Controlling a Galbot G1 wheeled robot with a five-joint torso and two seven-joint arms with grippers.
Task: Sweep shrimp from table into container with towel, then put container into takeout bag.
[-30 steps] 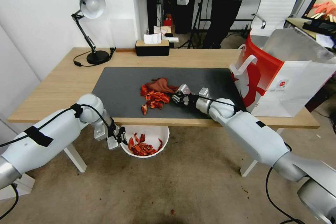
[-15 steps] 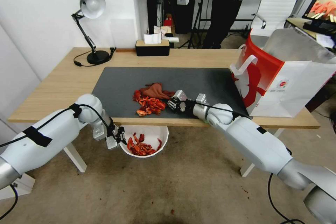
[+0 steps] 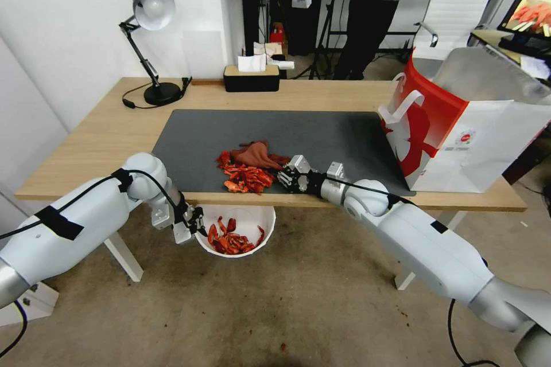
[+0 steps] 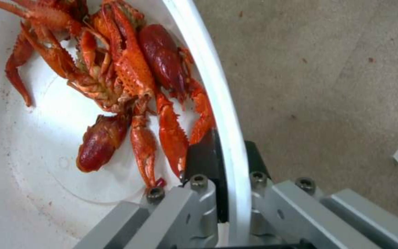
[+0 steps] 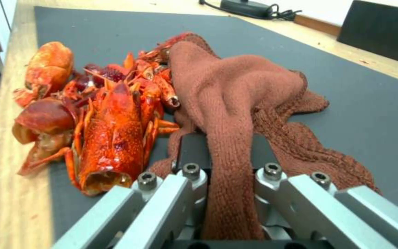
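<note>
Near the counter (image 3: 103, 137) front edge our right pincer (image 3: 290, 176) clenches the towel (image 3: 256, 154), bunched lengthwise beside the shrimp (image 3: 245, 177); below, our left pincer (image 3: 197, 227) pinches the container (image 3: 261, 219) rim.

Table edge hides the container's (image 3: 252, 223) far rim; takeout bag (image 3: 488, 126) cropped.
</note>
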